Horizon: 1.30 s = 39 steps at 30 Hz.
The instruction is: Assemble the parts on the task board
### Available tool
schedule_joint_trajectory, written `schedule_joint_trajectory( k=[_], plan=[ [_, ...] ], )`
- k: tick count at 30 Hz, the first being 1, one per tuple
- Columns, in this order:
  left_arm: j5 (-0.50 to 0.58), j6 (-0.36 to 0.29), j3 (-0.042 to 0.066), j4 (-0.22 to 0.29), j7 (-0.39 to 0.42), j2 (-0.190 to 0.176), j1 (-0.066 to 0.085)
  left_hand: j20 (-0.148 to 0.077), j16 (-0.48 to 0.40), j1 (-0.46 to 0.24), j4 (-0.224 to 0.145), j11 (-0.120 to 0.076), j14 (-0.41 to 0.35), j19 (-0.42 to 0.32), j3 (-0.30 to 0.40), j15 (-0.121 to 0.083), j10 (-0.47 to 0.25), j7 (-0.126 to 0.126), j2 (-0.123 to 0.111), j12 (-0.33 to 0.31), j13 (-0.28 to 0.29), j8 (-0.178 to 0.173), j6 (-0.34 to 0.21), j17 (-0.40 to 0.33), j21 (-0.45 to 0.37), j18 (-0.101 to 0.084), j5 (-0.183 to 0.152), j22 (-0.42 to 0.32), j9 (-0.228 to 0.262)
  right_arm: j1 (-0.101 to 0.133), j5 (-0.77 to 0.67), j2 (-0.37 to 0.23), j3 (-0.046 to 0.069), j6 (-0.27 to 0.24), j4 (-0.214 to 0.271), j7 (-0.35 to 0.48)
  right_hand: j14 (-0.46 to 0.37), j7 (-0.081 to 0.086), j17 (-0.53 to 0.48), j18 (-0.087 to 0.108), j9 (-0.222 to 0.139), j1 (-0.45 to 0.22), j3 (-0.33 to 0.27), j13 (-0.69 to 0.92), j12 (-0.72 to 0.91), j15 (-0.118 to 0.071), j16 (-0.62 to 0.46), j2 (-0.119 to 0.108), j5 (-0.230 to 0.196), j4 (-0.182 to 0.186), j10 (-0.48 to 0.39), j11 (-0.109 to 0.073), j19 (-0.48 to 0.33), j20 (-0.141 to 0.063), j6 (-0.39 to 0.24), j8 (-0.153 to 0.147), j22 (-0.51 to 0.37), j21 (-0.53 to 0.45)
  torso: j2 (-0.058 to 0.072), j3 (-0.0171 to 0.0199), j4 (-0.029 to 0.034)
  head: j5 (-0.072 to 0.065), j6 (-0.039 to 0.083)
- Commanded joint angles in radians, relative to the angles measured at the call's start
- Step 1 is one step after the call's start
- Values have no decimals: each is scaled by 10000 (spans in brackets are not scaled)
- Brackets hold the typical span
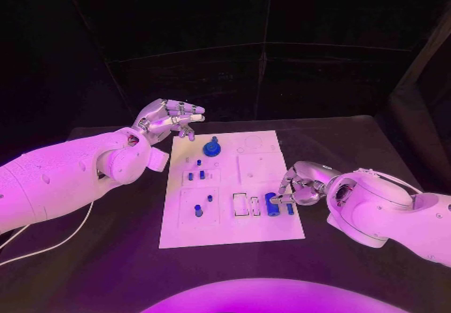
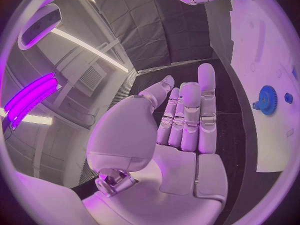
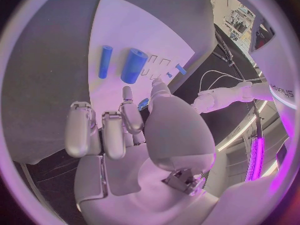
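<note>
Task board (image 1: pixel 268 225): white plate, table centre. Right hand (image 1: pixel 299 186): at board's right edge, fingers apart, holding nothing, beside thick blue cylinder (image 1: pixel 270 204) and thin blue peg (image 1: pixel 289 208); risk: either rolls if nudged. Left hand (image 1: pixel 169 120): far-left corner, empty, fingers close together

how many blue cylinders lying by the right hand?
2: a thick blue cylinder and a thin blue cylinder, side by side on the task board just beyond the right hand. Its fingers may hide more.
</note>
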Motion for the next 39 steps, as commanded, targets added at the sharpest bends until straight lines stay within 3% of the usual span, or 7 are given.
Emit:
schedule_joint_trajectory(
  k=[1,6,22,32,36,39],
  plan=[
    [50,95,8,29,73,-19,15,45,-49,53,24,-12,-41,-32,-58,-2,-49,-7,48,34,13,42,-82,-9,-42,131,43,-15,-1,-37,-526,77,-1,156,25,-688,599,-5,246,-149,67,-264,-182,50,33,39,39,12,-11,15,44,-10,50,10,-78,125,557,63,2,-4,-13,-13,-7],
    [50,101,8,38,74,-27,15,45,-49,53,24,-12,-41,-32,-58,-2,-49,-7,48,34,13,42,-82,-9,-42,131,43,-15,-1,-110,-637,259,-11,304,-87,-788,605,-21,301,-154,171,-586,-344,105,33,33,59,54,1,26,42,-20,66,7,-138,301,581,75,10,2,2,-38,-14],
    [50,122,7,36,68,-26,14,45,-49,53,24,-12,-41,-32,-58,-2,-49,-7,48,34,13,42,-82,-9,-42,131,43,-15,-1,-519,-803,963,-12,680,-784,-851,609,-25,339,-152,246,-531,-331,143,25,28,73,179,74,-9,35,-25,59,2,-218,422,576,67,9,-4,12,25,-71],
    [50,148,5,33,21,-31,14,48,-46,42,30,-8,-59,-37,-94,-1,-74,-3,29,58,13,49,-97,-20,-59,132,43,-28,-2,-649,-1096,1193,-12,475,-964,-937,610,-31,363,-152,344,-246,-330,228,56,25,78,278,228,-46,58,-31,57,-1,-316,581,579,62,2,-13,0,52,-79],
    [50,150,4,36,17,-34,14,48,-46,42,30,-8,-59,-37,-94,-1,-74,-3,29,58,13,49,-97,-20,-59,132,43,-28,-2,-663,-1135,1199,-12,301,-963,-971,618,-51,411,-160,421,97,-268,294,82,8,95,491,576,-120,86,-50,83,-13,-328,718,615,85,-2,-11,4,65,-86],
    [50,152,4,38,17,-37,14,48,-46,42,30,-8,-59,-37,-94,-1,-74,-3,29,58,13,49,-97,-20,-59,132,43,-28,-2,-670,-1154,1170,-12,62,-919,-974,626,-65,453,-167,488,429,-220,358,104,-8,110,694,1158,-201,116,-68,108,-29,-346,833,648,105,-2,-11,4,67,-81]
  ],
)
